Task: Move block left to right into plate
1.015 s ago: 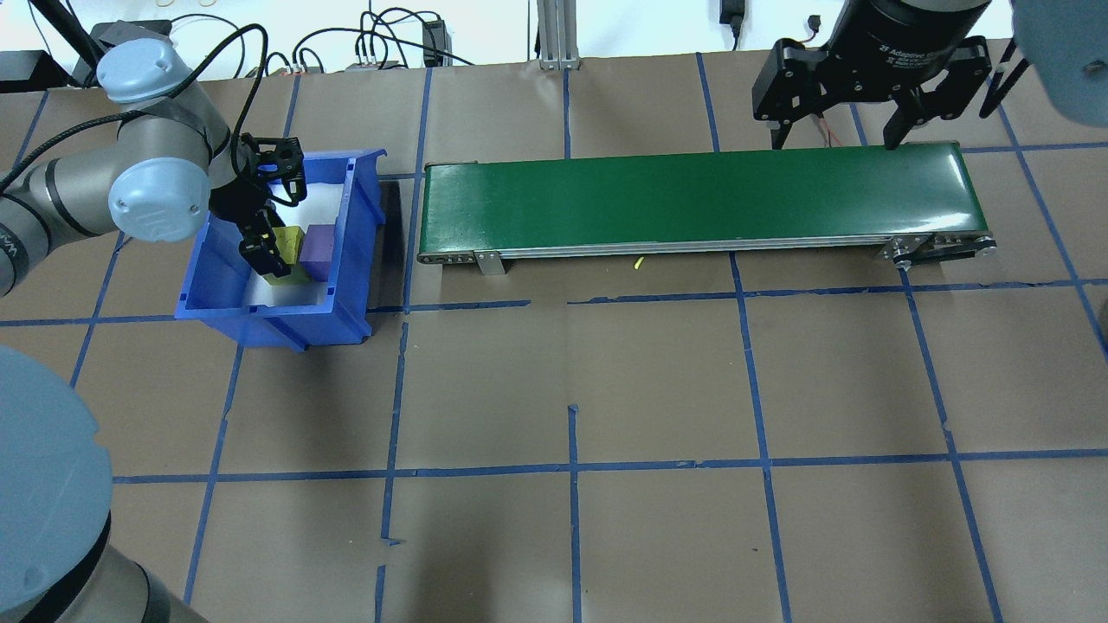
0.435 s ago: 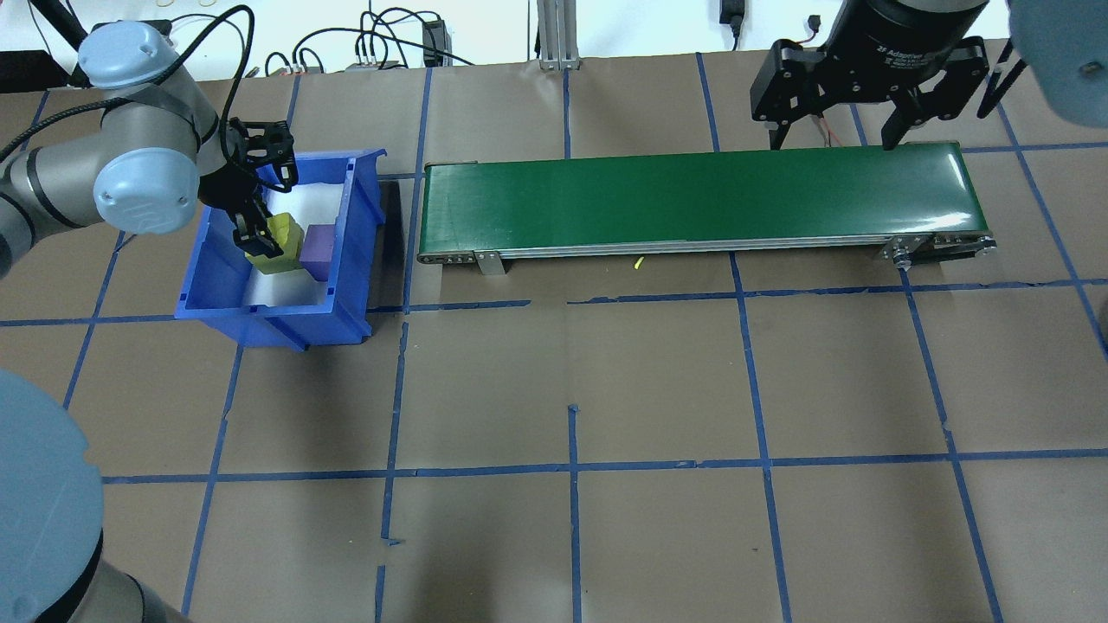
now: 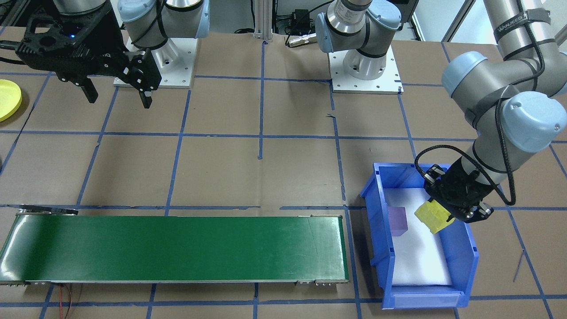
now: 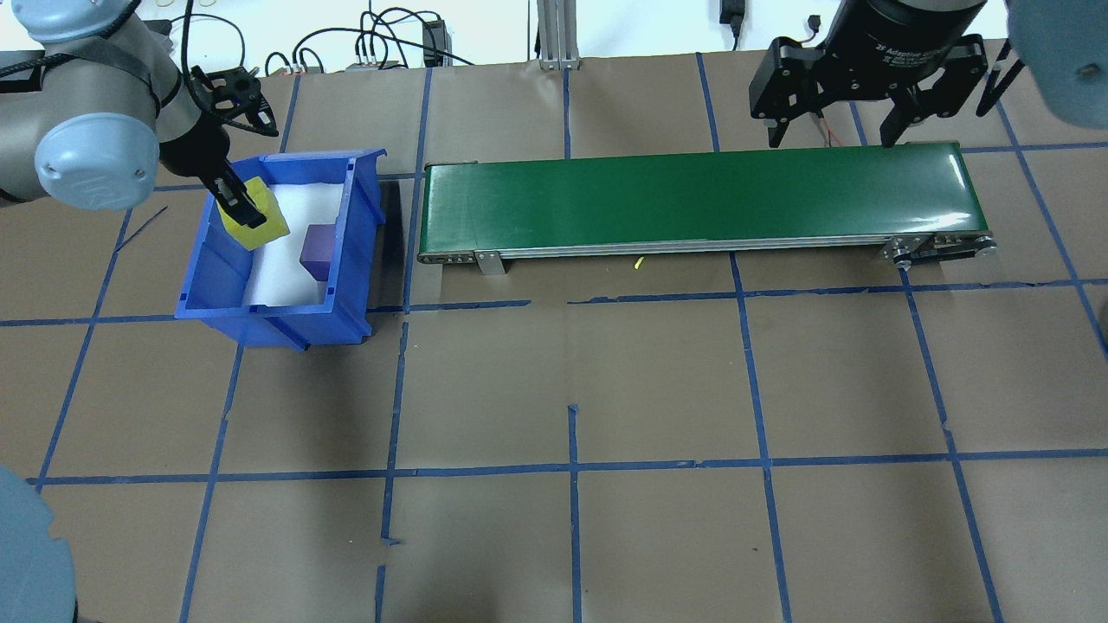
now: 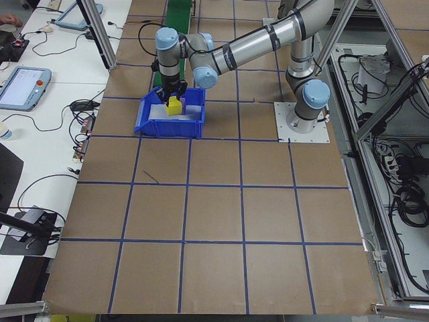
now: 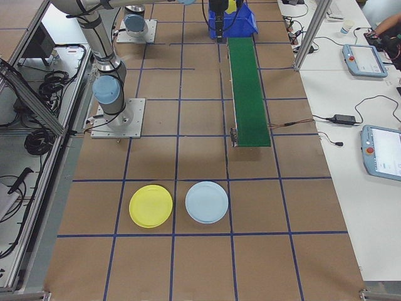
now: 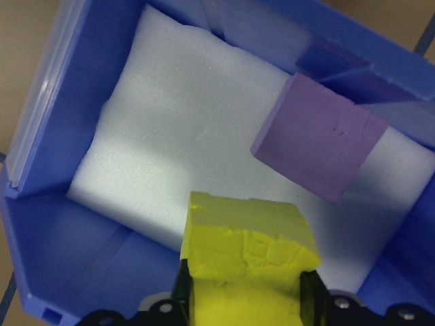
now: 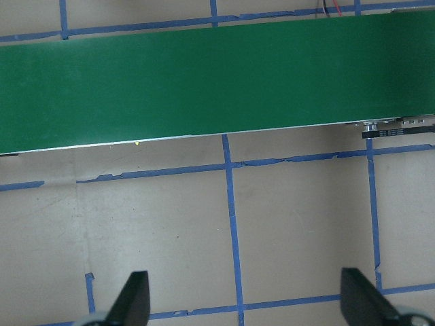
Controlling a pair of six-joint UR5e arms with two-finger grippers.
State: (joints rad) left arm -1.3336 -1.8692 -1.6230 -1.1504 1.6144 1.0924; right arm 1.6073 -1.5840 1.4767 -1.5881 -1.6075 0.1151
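My left gripper [image 4: 246, 211] is shut on a yellow block [image 4: 262, 225], tilted and hanging above the white foam floor of the blue bin [image 4: 277, 324]. The left wrist view shows the yellow block [image 7: 248, 258] between the fingers, with a purple block [image 7: 319, 139] lying on the foam below. My right gripper [image 4: 833, 134] stands open and empty above the table by the right end of the green conveyor belt [image 4: 692, 199]. The yellow plate [image 6: 150, 205] lies on the table past that end of the belt, and its edge [image 3: 8, 99] shows in the front-facing view.
A light blue plate [image 6: 207, 202] lies beside the yellow plate. The conveyor belt [image 3: 177, 248] runs between the bin [image 3: 425, 301] and the plates. Blue tape lines grid the brown table. Cables and tablets lie on side benches.
My left gripper has risen with the yellow block, lifting it off the bin floor and away from the purple block. The right gripper has stayed put.
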